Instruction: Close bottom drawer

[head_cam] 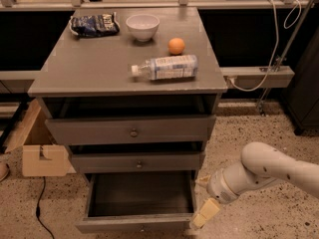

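Note:
The bottom drawer (134,222) of the grey cabinet is pulled far out, and its dark inside (142,193) shows. Its flat front lies at the lower edge of the view, with the knob barely in sight. My gripper (204,198) hangs low on the end of the white arm (264,171), just right of the drawer's front right corner. Its cream fingers (206,213) are spread apart and hold nothing. The lower finger is close to the drawer front's right end; I cannot tell whether it touches.
The middle drawer (137,162) and top drawer (132,131) stand slightly out. On the cabinet top lie a water bottle (167,67), an orange (176,46), a white bowl (142,26) and a chip bag (93,24). A cardboard box (42,156) sits on the floor to the left.

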